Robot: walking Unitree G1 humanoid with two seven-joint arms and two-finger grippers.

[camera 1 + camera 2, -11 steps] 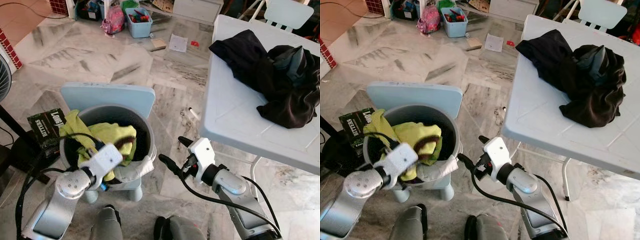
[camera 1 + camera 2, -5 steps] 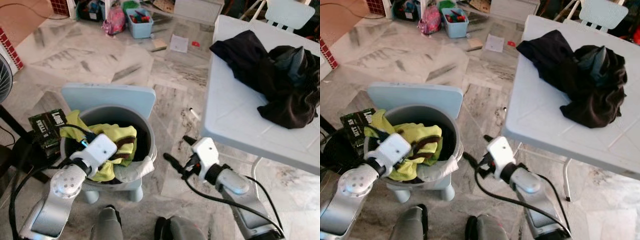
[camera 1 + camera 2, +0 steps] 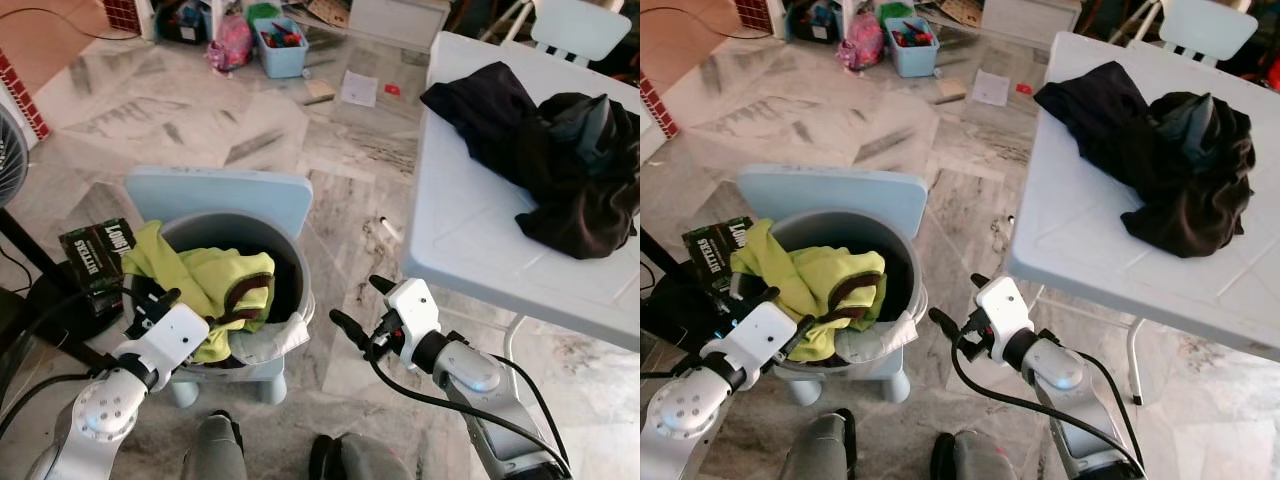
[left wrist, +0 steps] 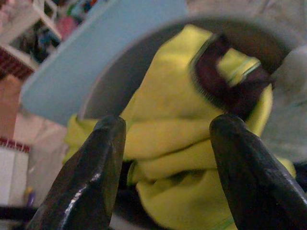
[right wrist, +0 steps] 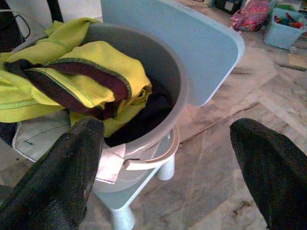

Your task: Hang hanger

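While both jaws gape empty, left gripper (image 4: 165,158) faces yellow garment (image 4: 192,124).

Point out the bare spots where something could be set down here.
The white table is bare on its near-left half, short of the dark clothes pile. Marble floor between table and bucket is open. The bucket is stuffed with yellow clothing.
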